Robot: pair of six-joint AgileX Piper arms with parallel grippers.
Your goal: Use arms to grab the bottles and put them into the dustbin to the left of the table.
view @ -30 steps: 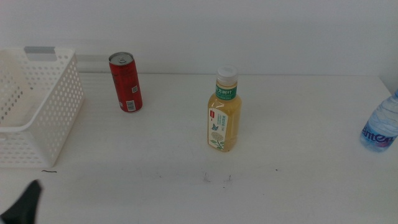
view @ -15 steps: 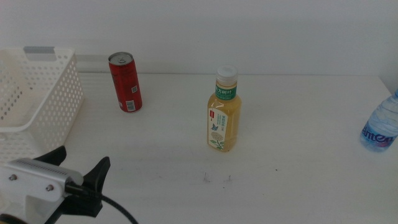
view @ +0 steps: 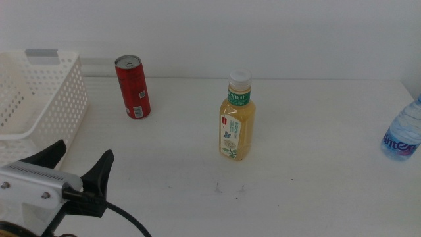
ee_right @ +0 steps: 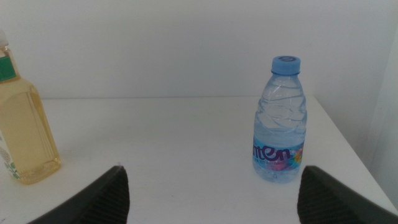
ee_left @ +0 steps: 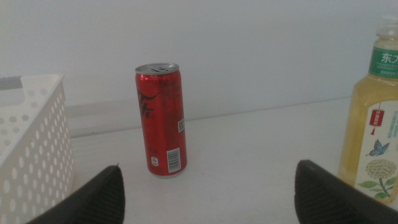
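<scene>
A red drink can (view: 133, 87) stands upright at the back left of the table (view: 316, 191), beside the dustbin (view: 36, 108). The yellow tea bottle (view: 237, 120) with white cap stands mid-table. A clear water bottle (view: 403, 131) sits at the right edge. My left gripper (view: 75, 164) is open at the front left, well short of the can, which the left wrist view shows straight ahead as the can (ee_left: 161, 121), with the tea bottle (ee_left: 373, 118) off to one side. In the right wrist view my right gripper (ee_right: 208, 186) is open, facing the water bottle (ee_right: 280, 121).
The dustbin (ee_left: 31, 149) is a white perforated basket with a grey strip on its rim, standing just left of the can. A white wall backs the table. Small dark marks (view: 227, 189) dot the tabletop in front of the tea bottle.
The left arm has come into the middle view from the bottom left corner and moved up toward the can. Its jaws stand spread. The bottles have not moved.
</scene>
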